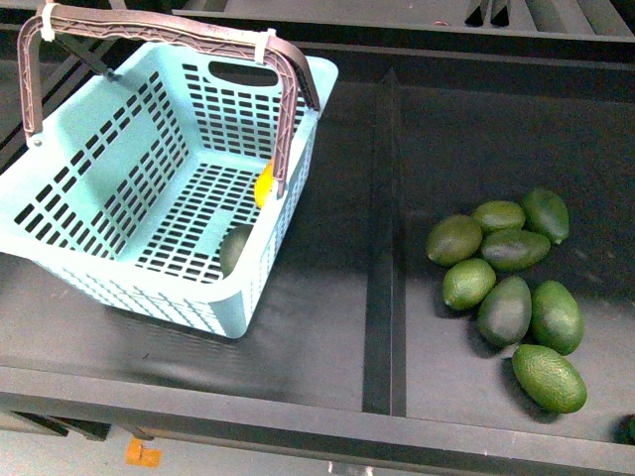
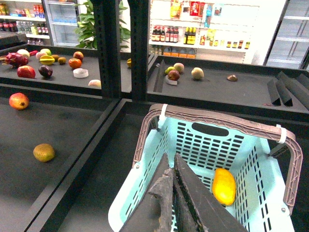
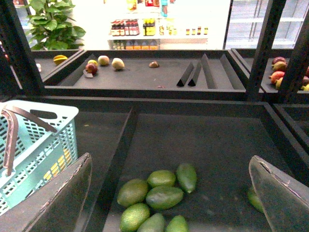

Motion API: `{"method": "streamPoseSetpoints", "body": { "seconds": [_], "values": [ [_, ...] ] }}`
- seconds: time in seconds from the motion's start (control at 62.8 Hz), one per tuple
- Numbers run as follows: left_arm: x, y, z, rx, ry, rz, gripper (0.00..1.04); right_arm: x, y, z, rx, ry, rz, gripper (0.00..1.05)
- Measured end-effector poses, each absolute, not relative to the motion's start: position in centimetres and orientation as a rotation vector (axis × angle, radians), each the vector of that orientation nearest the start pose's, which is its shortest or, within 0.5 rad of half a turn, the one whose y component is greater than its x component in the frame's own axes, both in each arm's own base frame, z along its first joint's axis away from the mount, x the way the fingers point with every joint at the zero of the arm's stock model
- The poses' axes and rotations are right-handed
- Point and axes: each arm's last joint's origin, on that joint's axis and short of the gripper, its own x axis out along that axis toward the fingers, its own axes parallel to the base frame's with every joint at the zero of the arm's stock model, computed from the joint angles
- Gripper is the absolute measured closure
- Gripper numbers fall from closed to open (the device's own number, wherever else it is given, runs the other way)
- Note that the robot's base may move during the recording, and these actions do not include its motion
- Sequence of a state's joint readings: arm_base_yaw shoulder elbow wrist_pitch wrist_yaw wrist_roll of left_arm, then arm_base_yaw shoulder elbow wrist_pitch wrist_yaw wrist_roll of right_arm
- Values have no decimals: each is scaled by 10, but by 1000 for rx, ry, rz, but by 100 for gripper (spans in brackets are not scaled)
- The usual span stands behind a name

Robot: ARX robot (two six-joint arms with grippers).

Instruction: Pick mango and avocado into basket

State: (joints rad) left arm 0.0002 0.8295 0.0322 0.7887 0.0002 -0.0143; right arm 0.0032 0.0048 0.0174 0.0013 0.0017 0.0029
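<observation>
Two task fruits lie in the light teal slotted plastic basket (image 1: 129, 149): smooth yellow-orange mango (image 1: 263, 184) against its right wall, dark green avocado (image 1: 234, 248) at the near right corner. Left gripper (image 2: 173, 186): jaws together, empty, above basket. Right gripper (image 3: 169, 193): jaws wide apart, empty, over the spare green avocados (image 1: 508, 280). Judgement: placing done; only retreat remains.
</observation>
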Motion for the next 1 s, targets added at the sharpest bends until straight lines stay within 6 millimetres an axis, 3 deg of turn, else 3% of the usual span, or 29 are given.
{"method": "streamPoseSetpoints", "body": {
  "seconds": [0.541, 1.003],
  "values": [
    [121, 0, 171, -12, -14, 0, 103, 97, 0, 169, 3, -14, 2, 9],
    [109, 0, 171, -11, -15, 0, 103, 97, 0, 169, 3, -14, 2, 9]
  ]
}}
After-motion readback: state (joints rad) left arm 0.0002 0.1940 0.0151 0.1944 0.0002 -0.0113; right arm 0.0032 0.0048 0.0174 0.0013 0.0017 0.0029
